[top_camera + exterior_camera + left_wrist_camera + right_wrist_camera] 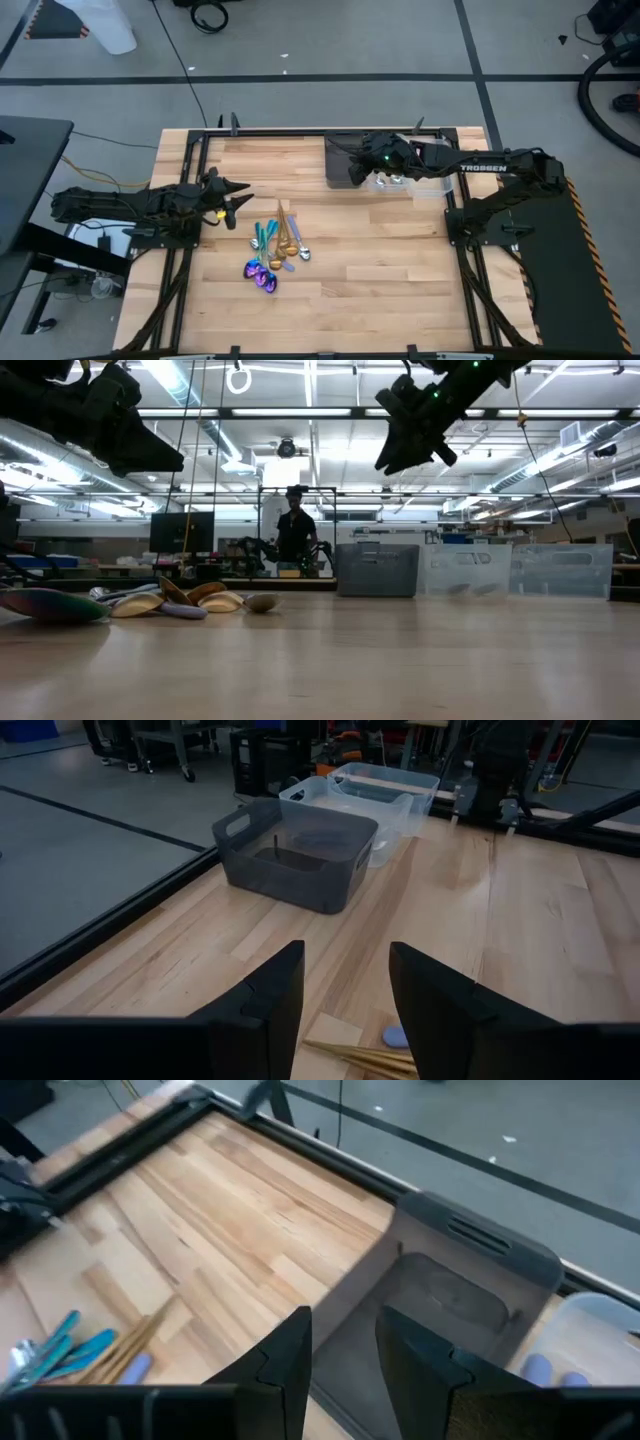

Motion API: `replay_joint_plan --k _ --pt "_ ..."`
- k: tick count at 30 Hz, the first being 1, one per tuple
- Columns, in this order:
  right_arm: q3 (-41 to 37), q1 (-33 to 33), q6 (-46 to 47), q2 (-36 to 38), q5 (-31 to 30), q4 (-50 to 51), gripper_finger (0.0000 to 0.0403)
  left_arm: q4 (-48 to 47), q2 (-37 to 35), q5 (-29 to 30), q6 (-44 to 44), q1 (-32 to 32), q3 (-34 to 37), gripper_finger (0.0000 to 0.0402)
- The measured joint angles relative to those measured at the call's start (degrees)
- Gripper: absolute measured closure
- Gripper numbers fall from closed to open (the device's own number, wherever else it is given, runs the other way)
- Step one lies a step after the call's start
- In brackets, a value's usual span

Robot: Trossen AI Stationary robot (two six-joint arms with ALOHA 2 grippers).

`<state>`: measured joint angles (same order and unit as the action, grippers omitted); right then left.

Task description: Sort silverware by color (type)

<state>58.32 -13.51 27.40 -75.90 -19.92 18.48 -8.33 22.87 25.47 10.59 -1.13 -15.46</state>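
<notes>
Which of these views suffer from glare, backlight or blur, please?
Low view: bright ceiling lights leave both arms as silhouettes, and the near spoons look soft. Left wrist view: the fingers are dark. High view: evenly lit, with soft shadows on the table.

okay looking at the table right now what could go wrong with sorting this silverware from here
1. The silverware lies in one tight, overlapping pile; open jaws coming down on it may catch two colours at once or scatter the rest.
2. The left gripper hovers close beside that pile, so a careless descent could nudge pieces aside.
3. The right gripper hangs over the dark bin, which touches the clear bin; a loose drop there could land in the wrong one.
</notes>
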Motion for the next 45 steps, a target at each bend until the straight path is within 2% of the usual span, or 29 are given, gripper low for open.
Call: replay_joint_plan --k 17,36,45 --pt "5.9 3.0 0.0 0.0 -0.3 -0.4 0.0279 0.0 0.0 0.0 -0.8 0.0 0.0 0.0246" --pt "14.0 2.4 -2.2 0.0 -1.0 8.7 0.0279 -0.1 0.0 0.0 -0.8 0.0 0.0 0.0246" --pt "17.0 2.5 -6.4 0.0 -0.1 10.5 0.0279 -0.1 0.0 0.0 -0.8 0.0 0.0 0.0246"
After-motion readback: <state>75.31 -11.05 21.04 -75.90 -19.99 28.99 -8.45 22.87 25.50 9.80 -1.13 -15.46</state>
